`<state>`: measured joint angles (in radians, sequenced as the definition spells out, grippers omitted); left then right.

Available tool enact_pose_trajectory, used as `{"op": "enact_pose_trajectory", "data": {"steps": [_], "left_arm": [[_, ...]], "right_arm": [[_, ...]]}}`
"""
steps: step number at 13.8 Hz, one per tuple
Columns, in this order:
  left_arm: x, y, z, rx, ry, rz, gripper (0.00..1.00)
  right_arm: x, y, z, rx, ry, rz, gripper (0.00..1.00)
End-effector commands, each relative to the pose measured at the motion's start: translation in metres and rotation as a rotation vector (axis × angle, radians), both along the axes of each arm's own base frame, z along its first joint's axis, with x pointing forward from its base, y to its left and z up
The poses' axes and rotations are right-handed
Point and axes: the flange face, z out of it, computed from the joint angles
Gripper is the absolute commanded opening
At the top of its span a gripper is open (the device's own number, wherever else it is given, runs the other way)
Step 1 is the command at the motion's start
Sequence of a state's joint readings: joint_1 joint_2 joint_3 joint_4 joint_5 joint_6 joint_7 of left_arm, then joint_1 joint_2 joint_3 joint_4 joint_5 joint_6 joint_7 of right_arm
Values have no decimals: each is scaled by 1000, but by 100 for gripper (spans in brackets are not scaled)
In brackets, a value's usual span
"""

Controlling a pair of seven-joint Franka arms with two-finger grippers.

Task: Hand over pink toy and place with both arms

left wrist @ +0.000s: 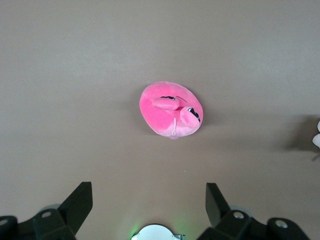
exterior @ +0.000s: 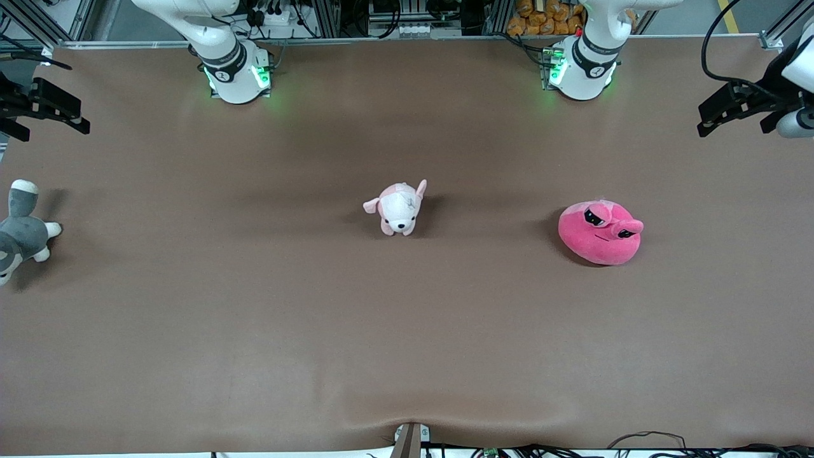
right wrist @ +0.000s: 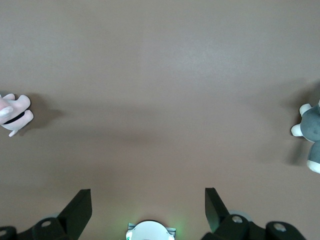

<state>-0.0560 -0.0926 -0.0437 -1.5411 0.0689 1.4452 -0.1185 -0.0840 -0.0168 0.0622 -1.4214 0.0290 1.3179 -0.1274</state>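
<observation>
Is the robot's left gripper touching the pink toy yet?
Apart. In the left wrist view, bare table shows between the open left gripper and the pink toy.

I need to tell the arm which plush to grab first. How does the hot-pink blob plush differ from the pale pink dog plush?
The pink toy is a saturated hot pink; the dog plush is pale pink and white. The pink toy is larger and a rounded, limbless blob; the dog plush is smaller, with ears and legs. The pink toy has bulging half-lidded eyes; the dog plush has small dark ones. The pink toy lies toward the left arm's end, the dog plush mid-table. Both rest untouched on the table.
</observation>
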Motion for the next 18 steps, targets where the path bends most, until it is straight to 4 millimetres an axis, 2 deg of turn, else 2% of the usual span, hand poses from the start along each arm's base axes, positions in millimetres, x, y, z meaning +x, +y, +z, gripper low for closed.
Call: {"op": "enact_pose_trajectory", "data": {"steps": [1,4,7,18], "left_arm": [[-8,0,7,29,22,7,100],[-5,0,4,13,27,8,100],[-7,0,11,23,14,7,100],[-5,-5,2,-9,35,1,100]], "right_arm": [[-7,-1,2,12,-2,-10,100],[-7,-1,2,12,-2,-8,100],[-7,-5,2,13,-3,-17,100],[-8,-5,3,13,-3,-17,100]]}}
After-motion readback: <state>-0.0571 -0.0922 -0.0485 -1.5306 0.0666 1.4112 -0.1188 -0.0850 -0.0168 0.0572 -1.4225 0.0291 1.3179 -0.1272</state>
